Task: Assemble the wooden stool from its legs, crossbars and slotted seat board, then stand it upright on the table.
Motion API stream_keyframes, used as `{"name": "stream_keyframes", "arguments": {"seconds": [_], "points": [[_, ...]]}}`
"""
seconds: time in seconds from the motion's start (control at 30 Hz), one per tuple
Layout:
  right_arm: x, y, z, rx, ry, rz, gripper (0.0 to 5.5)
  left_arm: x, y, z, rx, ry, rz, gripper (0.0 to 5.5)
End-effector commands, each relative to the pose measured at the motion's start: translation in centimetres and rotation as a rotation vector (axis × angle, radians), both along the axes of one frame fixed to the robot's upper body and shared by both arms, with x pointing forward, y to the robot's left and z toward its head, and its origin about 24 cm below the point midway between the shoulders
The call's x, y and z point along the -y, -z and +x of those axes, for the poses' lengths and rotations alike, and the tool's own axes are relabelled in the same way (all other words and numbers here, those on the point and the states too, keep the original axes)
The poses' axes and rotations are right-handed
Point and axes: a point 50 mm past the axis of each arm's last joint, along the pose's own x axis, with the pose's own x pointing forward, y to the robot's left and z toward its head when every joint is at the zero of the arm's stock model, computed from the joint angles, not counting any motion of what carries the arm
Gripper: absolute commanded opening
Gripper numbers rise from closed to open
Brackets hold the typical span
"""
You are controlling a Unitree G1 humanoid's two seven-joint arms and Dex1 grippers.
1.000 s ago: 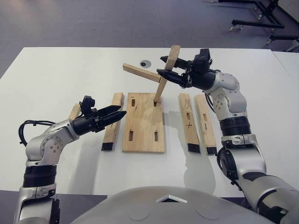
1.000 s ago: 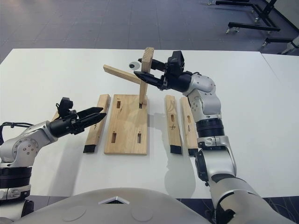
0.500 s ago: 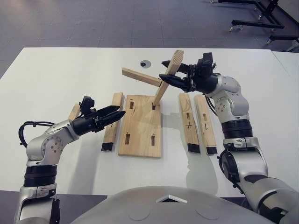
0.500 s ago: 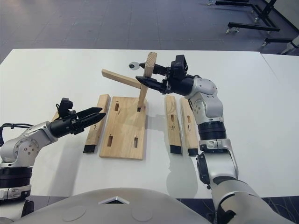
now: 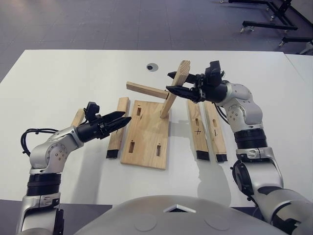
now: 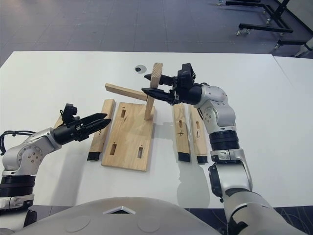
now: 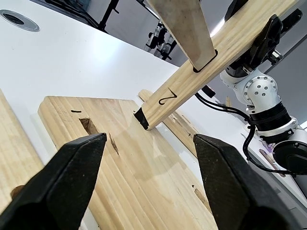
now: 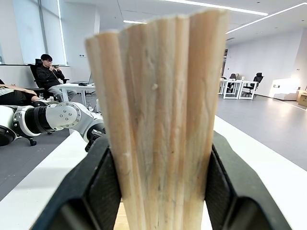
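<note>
Far left, left gripper (image 5: 124,117), fingers apart, just above a flat leg (image 5: 116,132). Mid-table, board (image 5: 144,139) lying flat, slightly askew. Over its far end, tilted leg (image 5: 172,93) with crossbar (image 5: 144,89) attached, clamped in right gripper (image 5: 169,82). Further right, spare legs (image 5: 197,128) flat, side by side.

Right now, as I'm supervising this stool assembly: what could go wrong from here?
1. The seat board lies loose and askew; the open left hand hovers apart from it, so pressing may slide it.
2. The right hand grips the tilted leg high, so its foot could jam in the board's slot.
</note>
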Motion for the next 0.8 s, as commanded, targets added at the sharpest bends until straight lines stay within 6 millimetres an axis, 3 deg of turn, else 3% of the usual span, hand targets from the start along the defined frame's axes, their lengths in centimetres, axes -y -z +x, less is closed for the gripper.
{"name": "stream_keyframes", "arguments": {"seconds": [0.03, 0.27, 0.37, 0.57, 0.8], "points": [[0.8, 2.0, 0.2, -0.109, 0.020, -0.082, 2.06, 0.1, 0.0, 0.3, 0.007, 0.008, 0.016, 3.32], [1.0, 2.3, 0.8, -0.167, 0.054, -0.150, 2.06, 0.2, 0.4, 0.2, -0.002, 0.006, 0.014, 3.32], [1.2, 1.7, 1.3, -0.163, 0.095, -0.143, 2.71, 0.2, 0.5, 0.1, -0.004, 0.000, 0.011, 3.32], [2.4, -0.8, 1.7, -0.081, 0.244, -0.041, 3.66, 0.1, 0.7, 0.0, -0.003, -0.017, 0.006, 3.32], [3.9, -5.2, 0.5, 0.094, 0.397, 0.118, 3.66, 0.0, 0.9, -0.3, -0.008, -0.039, -0.001, 3.32]]}}
